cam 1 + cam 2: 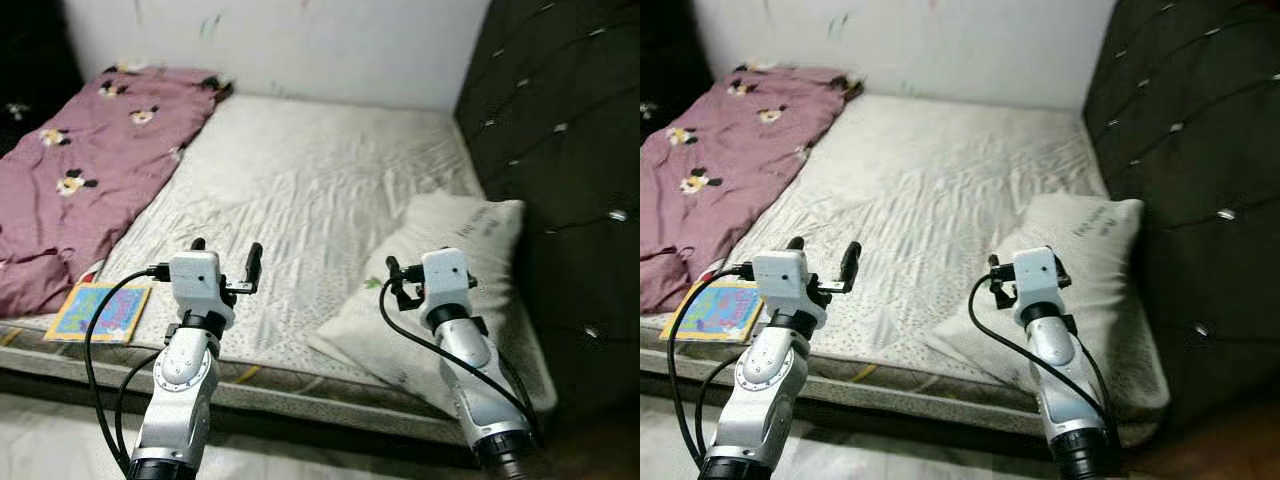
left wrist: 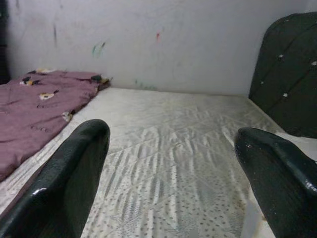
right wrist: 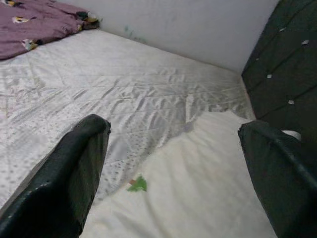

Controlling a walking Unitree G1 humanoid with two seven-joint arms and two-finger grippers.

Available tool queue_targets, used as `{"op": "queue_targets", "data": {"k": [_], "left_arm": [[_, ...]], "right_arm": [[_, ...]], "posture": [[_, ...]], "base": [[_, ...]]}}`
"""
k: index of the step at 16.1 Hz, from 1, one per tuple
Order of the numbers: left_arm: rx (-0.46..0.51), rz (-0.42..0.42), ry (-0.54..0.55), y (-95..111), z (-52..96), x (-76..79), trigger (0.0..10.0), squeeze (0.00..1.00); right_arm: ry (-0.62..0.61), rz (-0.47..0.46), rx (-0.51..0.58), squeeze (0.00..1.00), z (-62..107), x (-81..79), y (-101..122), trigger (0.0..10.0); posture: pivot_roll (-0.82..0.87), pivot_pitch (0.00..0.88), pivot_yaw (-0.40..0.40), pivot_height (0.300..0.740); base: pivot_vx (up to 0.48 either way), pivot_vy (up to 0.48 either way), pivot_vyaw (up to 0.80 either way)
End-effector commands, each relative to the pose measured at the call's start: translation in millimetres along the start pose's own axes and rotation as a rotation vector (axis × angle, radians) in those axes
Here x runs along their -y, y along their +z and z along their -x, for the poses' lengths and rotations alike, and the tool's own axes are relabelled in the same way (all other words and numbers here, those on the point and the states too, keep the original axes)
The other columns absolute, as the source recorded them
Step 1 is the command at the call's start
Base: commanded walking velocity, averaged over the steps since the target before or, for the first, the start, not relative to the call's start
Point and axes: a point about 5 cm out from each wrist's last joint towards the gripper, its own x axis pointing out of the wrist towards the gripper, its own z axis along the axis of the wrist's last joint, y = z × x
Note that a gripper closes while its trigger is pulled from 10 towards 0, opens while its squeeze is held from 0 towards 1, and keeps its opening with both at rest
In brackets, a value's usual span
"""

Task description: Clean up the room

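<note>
A white quilted mattress (image 1: 320,170) lies before me. A purple flowered blanket (image 1: 90,160) is crumpled along its left side. A white pillow (image 1: 470,225) with a small green mark (image 3: 138,184) rests askew at the near right, overhanging the mattress edge. A colourful flat book (image 1: 98,312) sits at the near left corner. My left gripper (image 1: 226,258) is raised over the near edge of the mattress, open and empty. My right gripper (image 1: 400,280) hovers open well above the pillow's near left part, holding nothing.
A dark tufted headboard (image 1: 560,150) stands along the right side. A white wall (image 1: 300,40) with faint colour marks closes off the far end. Pale floor (image 1: 60,440) runs below the mattress's near edge.
</note>
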Motion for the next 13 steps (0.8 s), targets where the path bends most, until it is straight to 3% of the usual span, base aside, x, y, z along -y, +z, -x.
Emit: {"op": "queue_targets", "data": {"k": [1, 7, 10, 13], "left_arm": [[0.019, 0.004, -0.015, 4.1, -1.1, 0.7, 10.0, 0.0], [0.008, -0.027, 0.014, 2.7, -3.4, -3.0, 10.0, 0.0], [-0.016, -0.08, 0.13, -1.1, -4.8, -9.0, 10.0, 0.0], [-0.032, -0.085, 0.11, -5.9, 1.3, -8.8, 10.0, 0.0]], "right_arm": [[-0.014, -0.003, 0.015, 0.0, -2.4, 3.4, 3.9, 10.0], [-0.029, 0.001, 0.009, 0.0, -3.4, 6.8, 2.0, 10.0], [-0.045, -0.019, -0.008, 0.0, -2.5, 7.7, -0.5, 10.0], [-0.056, -0.033, -0.005, 0.0, -1.1, 9.9, -0.9, 10.0]], "posture": [[-0.01, 0.015, -0.012, 0.74], [-0.02, 0.03, -0.012, 0.74], [-0.01, 0.027, -0.009, 0.74], [-0.02, 0.025, -0.005, 0.74]], "base": [[0.424, 0.0, 0.0], [0.382, 0.0, 0.0], [0.0, 0.0, 0.0], [0.0, 0.0, -0.73]]}}
